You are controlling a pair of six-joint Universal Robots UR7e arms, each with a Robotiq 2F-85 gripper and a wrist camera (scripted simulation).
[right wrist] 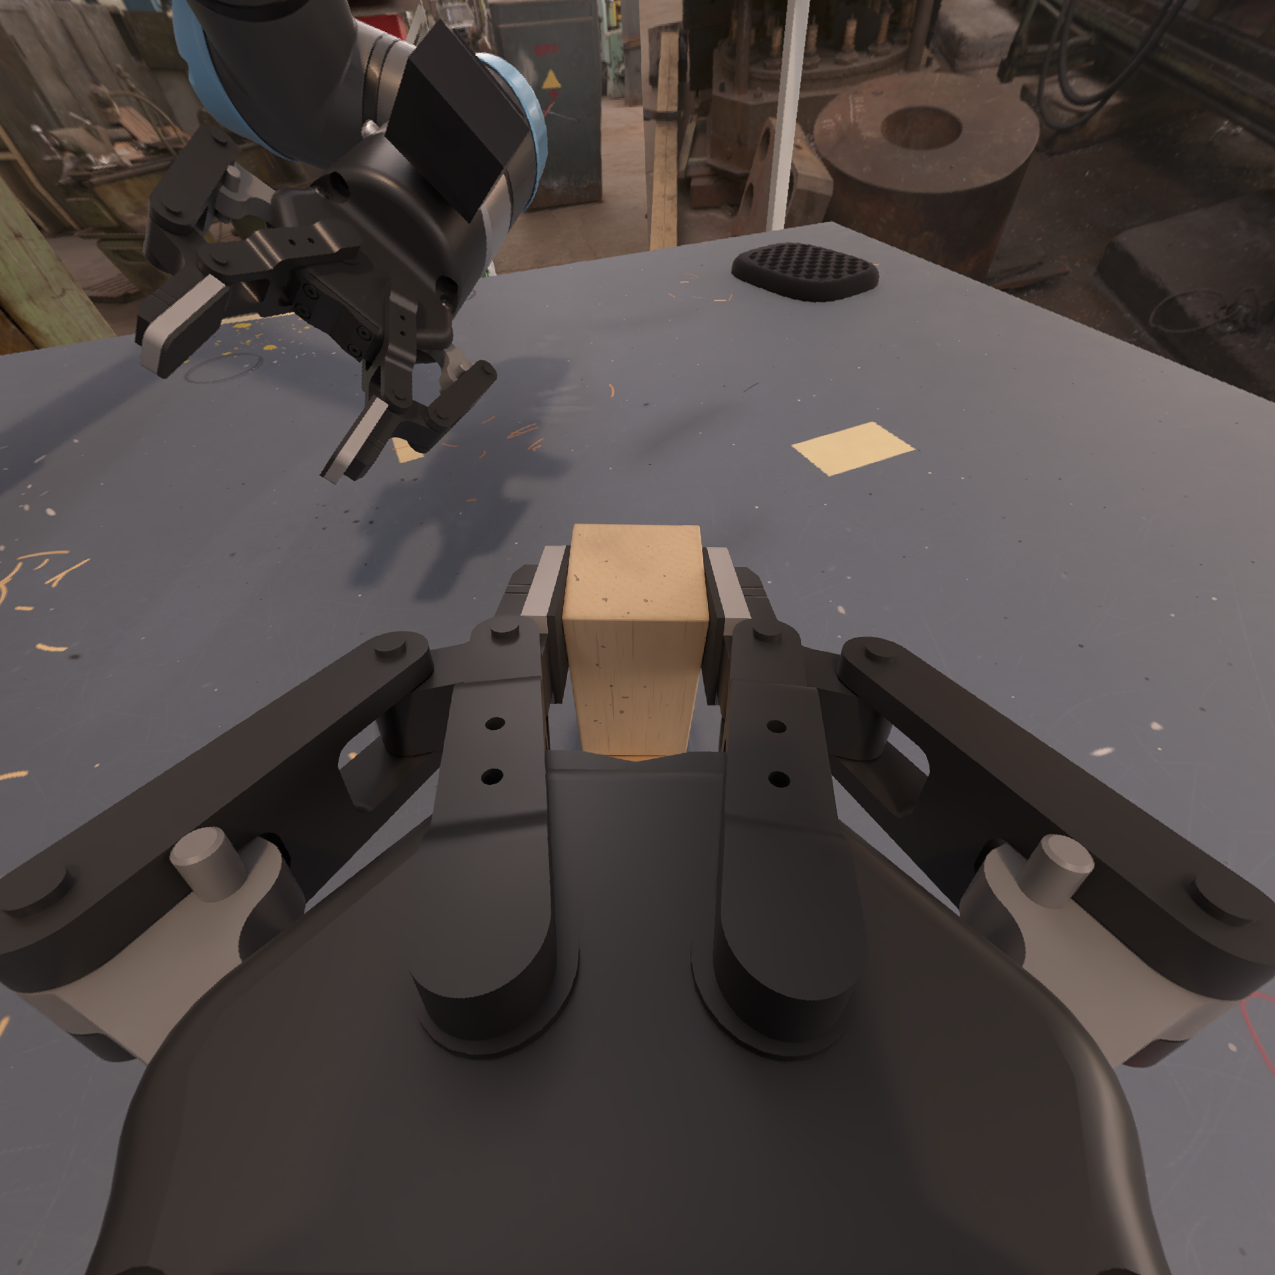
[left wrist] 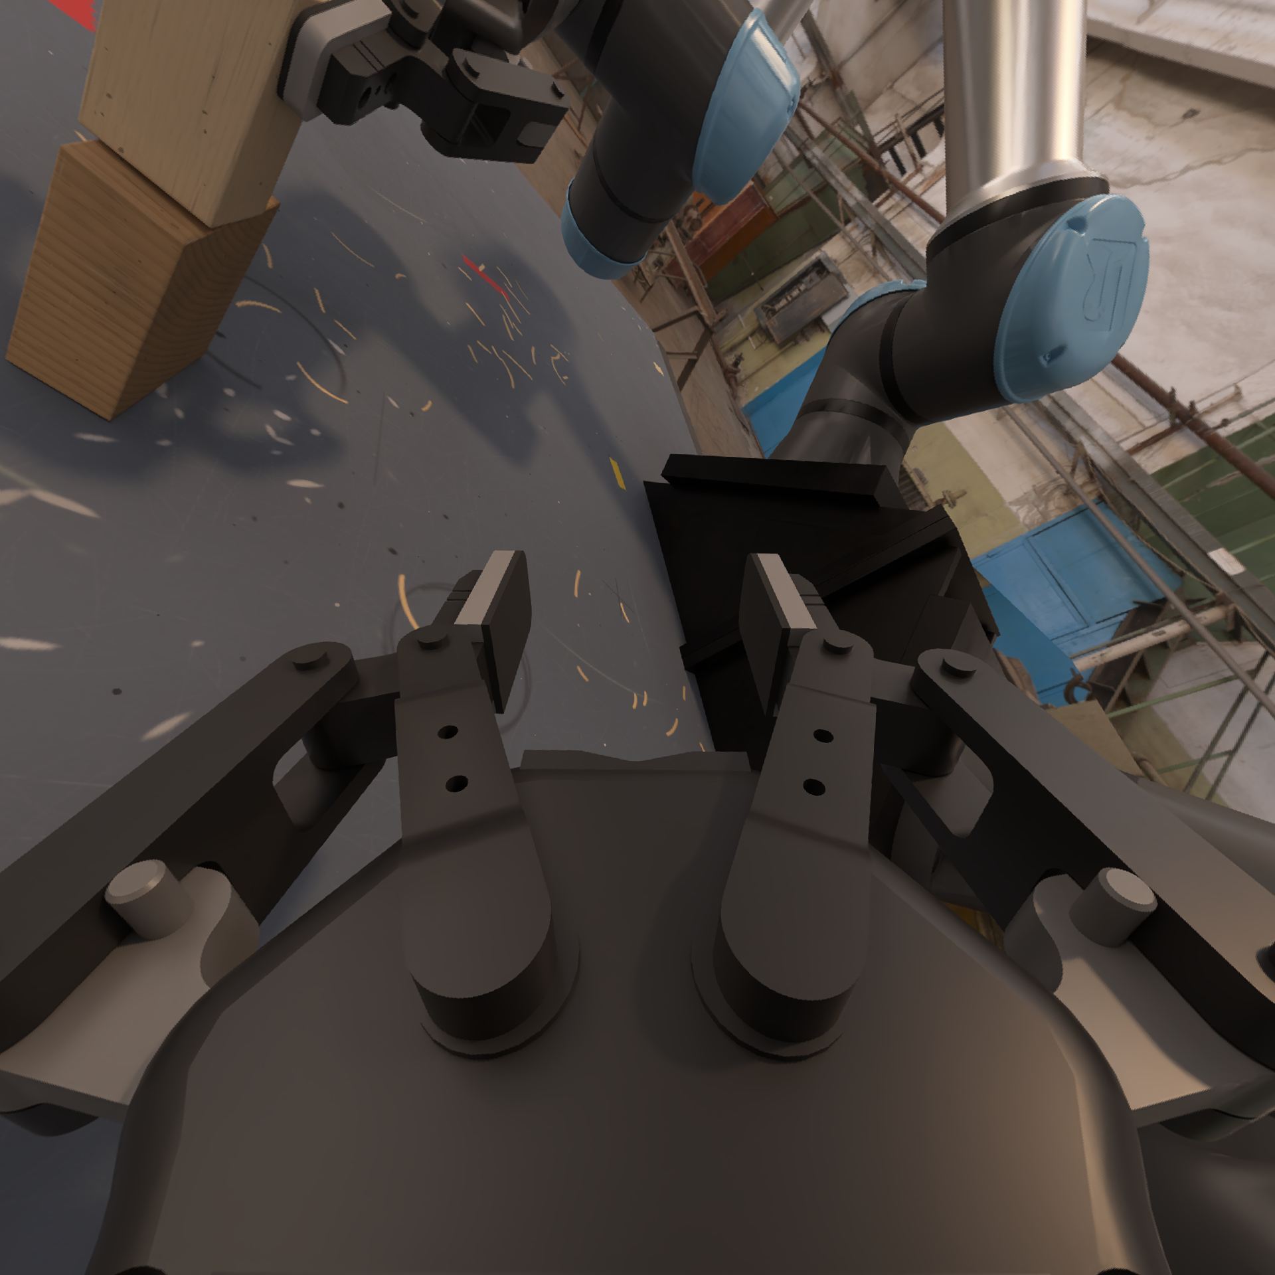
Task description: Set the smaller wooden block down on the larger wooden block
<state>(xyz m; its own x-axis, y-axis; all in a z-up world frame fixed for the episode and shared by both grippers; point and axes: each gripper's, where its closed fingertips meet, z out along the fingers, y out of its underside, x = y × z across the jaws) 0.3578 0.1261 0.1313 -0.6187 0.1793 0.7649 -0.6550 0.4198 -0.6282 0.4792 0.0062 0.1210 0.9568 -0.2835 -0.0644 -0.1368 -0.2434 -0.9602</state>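
In the left wrist view a pale wooden block (left wrist: 186,103) rests on top of a darker, larger wooden block (left wrist: 124,283) that stands on the grey table at the upper left. The right gripper (left wrist: 303,62) is shut on the pale block from the side. In the right wrist view my right gripper (right wrist: 635,600) has both pads pressed on the pale block (right wrist: 635,635); the larger block beneath is almost wholly hidden. My left gripper (left wrist: 631,607) is open and empty, above the table near its edge; it also shows in the right wrist view (right wrist: 269,393).
The right arm's blue-capped joints (left wrist: 1076,297) hang over the table's far side, by a black mount (left wrist: 793,552). A black perforated pad (right wrist: 804,270) lies near the table's far edge. A pale yellow square patch (right wrist: 852,447) marks the tabletop (right wrist: 966,621).
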